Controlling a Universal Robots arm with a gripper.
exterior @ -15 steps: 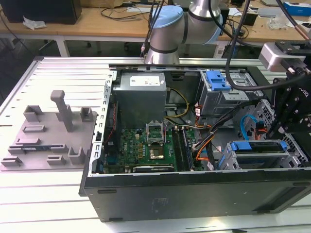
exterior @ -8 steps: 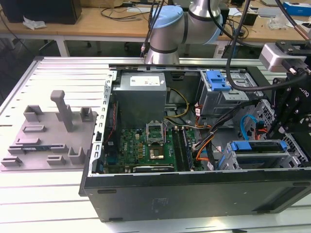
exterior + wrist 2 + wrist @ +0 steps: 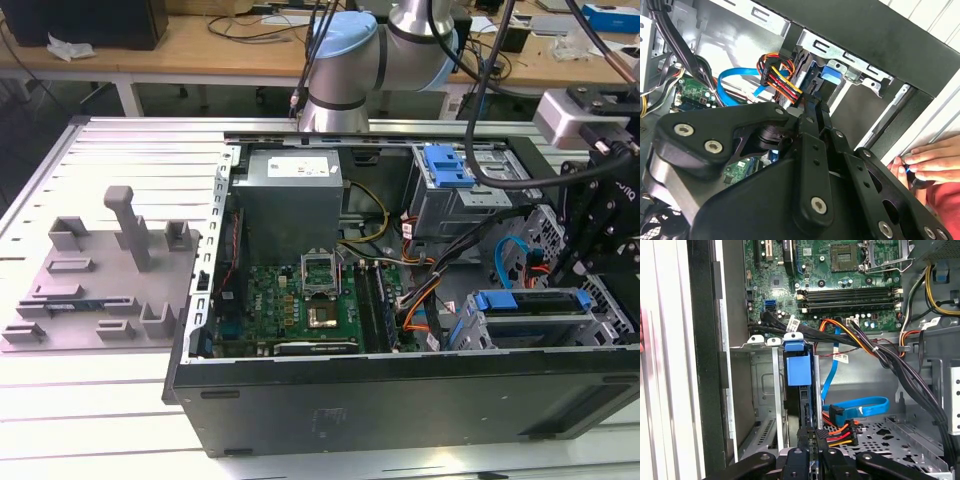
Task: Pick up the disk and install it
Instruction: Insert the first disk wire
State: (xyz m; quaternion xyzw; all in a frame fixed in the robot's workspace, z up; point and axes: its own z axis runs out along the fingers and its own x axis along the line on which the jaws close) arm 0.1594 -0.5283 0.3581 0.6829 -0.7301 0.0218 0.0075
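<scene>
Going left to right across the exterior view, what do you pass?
Grey fixture plate → green motherboard → disk in its bay → gripper.

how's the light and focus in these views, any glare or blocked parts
Exterior view: even room light, pale glare on the slotted table, case interior darker. Second wrist view: the black end effector looms close and blocks the lower half, while the blue-framed disk in its cage stays fairly sharp. First wrist view: motherboard well lit, cage floor in shadow.
</scene>
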